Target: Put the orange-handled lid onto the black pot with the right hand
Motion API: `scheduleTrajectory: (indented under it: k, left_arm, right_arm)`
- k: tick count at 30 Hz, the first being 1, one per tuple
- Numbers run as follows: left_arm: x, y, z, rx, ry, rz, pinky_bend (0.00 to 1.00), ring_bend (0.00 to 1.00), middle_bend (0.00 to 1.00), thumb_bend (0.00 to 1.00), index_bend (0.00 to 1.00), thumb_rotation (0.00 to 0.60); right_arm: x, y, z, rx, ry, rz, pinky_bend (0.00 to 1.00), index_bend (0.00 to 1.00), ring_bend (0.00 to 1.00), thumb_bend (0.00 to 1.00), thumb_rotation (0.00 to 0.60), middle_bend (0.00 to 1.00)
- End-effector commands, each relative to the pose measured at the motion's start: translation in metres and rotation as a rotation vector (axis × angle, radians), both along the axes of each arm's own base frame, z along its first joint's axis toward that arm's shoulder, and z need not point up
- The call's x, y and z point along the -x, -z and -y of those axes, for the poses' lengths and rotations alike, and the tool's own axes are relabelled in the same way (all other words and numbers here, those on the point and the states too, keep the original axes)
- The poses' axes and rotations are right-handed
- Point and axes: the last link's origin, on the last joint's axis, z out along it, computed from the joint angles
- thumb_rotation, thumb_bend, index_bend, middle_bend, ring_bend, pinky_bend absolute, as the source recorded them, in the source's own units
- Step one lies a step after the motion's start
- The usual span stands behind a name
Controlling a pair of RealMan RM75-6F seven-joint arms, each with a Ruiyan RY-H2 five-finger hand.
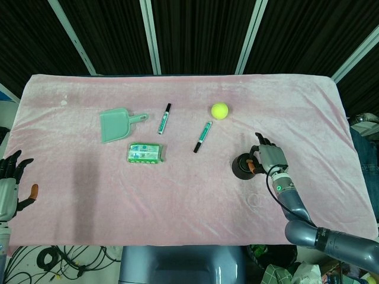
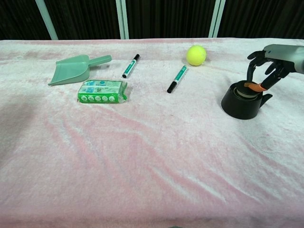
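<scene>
The black pot (image 2: 241,105) stands on the pink cloth at the right, and it also shows in the head view (image 1: 241,170). The lid (image 2: 244,91) sits in the pot's mouth, my right thumb's orange tip at its right. My right hand (image 2: 274,62) hangs just above and to the right of the pot, its fingertips (image 2: 266,83) pinching the lid. From the head view the right hand (image 1: 270,157) is seen close against the pot's right side. My left hand (image 1: 8,180) stays at the table's near left edge, fingers apart and empty.
A yellow ball (image 2: 196,55) lies behind the pot to the left. Two green markers (image 2: 178,78) (image 2: 130,65), a green wipes pack (image 2: 102,91) and a green dustpan (image 2: 76,69) are spread across the middle and left of the pink cloth (image 2: 142,156).
</scene>
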Motion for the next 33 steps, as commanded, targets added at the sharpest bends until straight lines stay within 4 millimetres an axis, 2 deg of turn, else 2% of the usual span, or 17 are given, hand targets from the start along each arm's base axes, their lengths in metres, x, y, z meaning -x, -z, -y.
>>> scheduleTrajectory:
  k: [1, 22, 33]
  left_arm:
    - [0.0, 0.0001, 0.0002, 0.001, 0.0, -0.001, 0.0, 0.0, 0.0, 0.44, 0.18, 0.6]
    - [0.0, -0.0001, 0.0, 0.002, -0.001, 0.0, 0.0, 0.0, 0.0, 0.44, 0.18, 0.6]
    - [0.0001, 0.0001, -0.0001, 0.002, 0.0, -0.001, 0.0, 0.0, 0.0, 0.44, 0.18, 0.6]
  right_arm:
    - [0.0006, 0.0011, 0.0003, -0.002, 0.002, 0.002, 0.17, 0.64, 0.09, 0.37, 0.6, 0.0]
    - [0.0059, 0.0067, 0.0017, -0.007, 0.014, 0.011, 0.17, 0.64, 0.09, 0.37, 0.6, 0.0]
    - [0.0003, 0.0098, 0.0001, -0.013, -0.005, 0.019, 0.17, 0.64, 0.09, 0.37, 0.6, 0.0]
